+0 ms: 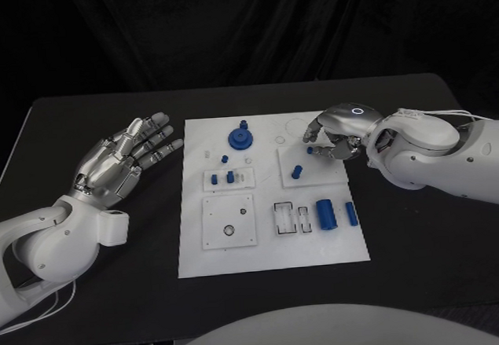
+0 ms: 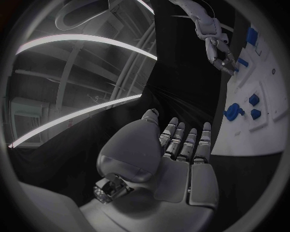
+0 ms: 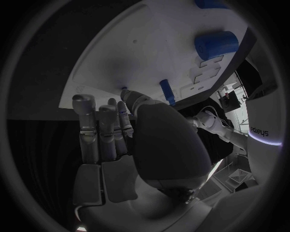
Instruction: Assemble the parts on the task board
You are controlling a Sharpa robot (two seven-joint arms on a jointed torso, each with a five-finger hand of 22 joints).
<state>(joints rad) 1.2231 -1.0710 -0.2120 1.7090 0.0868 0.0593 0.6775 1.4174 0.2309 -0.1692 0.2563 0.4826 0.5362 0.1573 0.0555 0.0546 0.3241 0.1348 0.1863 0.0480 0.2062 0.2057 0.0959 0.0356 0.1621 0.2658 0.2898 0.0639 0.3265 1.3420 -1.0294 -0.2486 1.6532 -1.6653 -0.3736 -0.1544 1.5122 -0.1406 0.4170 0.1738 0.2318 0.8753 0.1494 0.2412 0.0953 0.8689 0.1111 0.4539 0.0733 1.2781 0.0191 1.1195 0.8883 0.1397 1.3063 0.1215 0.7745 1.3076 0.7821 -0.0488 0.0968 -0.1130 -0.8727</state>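
Lying in the middle of the black table (image 1: 436, 255), the flat white rectangular task board (image 1: 272, 254) carries the small blue plastic parts; a blue gear-like round piece (image 1: 239, 137) stands near its far edge, two short blue pegs (image 1: 221, 178) stand in a small oblong white sub-plate on its left half, a blue peg (image 1: 297, 170) stands in the sub-plate on its right half with another at the right hand's fingertips, and two blue cylinders (image 1: 331, 213) lie side by side near the right edge, apparently set out loose so that they can be lifted and seated; beside them a clear rectangular recess (image 1: 284, 217) is seen, judged to be a seat awaiting a part. The silver right hand (image 1: 336, 136) is held over the far right part of the board, its fingers curled downward toward the surface just beyond the nearer peg; in the right wrist view a small blue tip is glimpsed at the fingertips (image 3: 124, 107), but whether anything is pinched cannot be told. The silver left hand (image 1: 122, 160) is kept off the board, beside its left edge, palm turned sideways, fingers spread and holding nothing, probably parked so that the board stays unobstructed. Bare table is left on every side of the board, the widest room being near the left and right edges.
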